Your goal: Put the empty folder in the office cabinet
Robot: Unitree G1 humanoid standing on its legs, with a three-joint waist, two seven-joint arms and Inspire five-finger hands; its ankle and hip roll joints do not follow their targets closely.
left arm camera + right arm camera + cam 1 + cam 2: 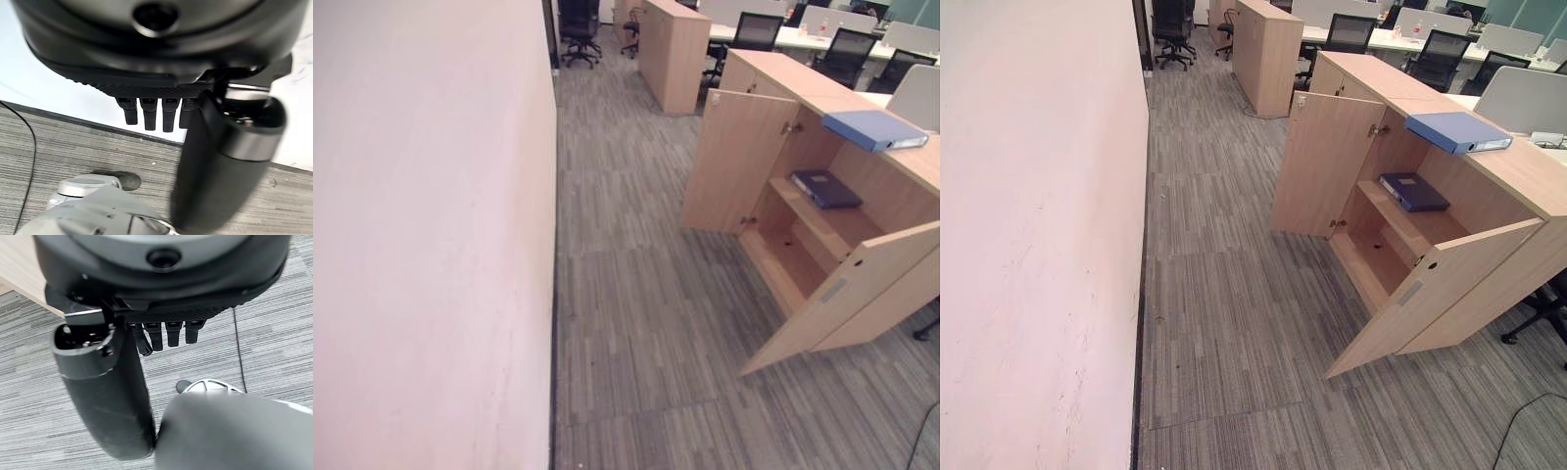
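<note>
1. Office cabinet [862, 294], light wood, stands on the right of the grey striped carpet [636, 323]. Both doors swung wide: far door [734, 162] and near door [842, 299].
2. Light-blue folder [873, 128] lies flat on the cabinet's top, near its front edge.
3. Dark-blue folder [826, 188] lies flat on the upper shelf [822, 220] inside the cabinet. Lower compartment beneath it holds nothing I can see.
4. Left hand [161, 110]: hangs over the carpet beside the white wall's base; fingers straight, thumb out, nothing in it.
5. Right hand [166, 333]: hangs over the carpet, fingers straight, thumb apart, nothing held.
6. Long white wall [421, 235] runs down the left side.
7. Further back: a second wooden cabinet [674, 54], black office chairs [579, 29], white desks [803, 39].
</note>
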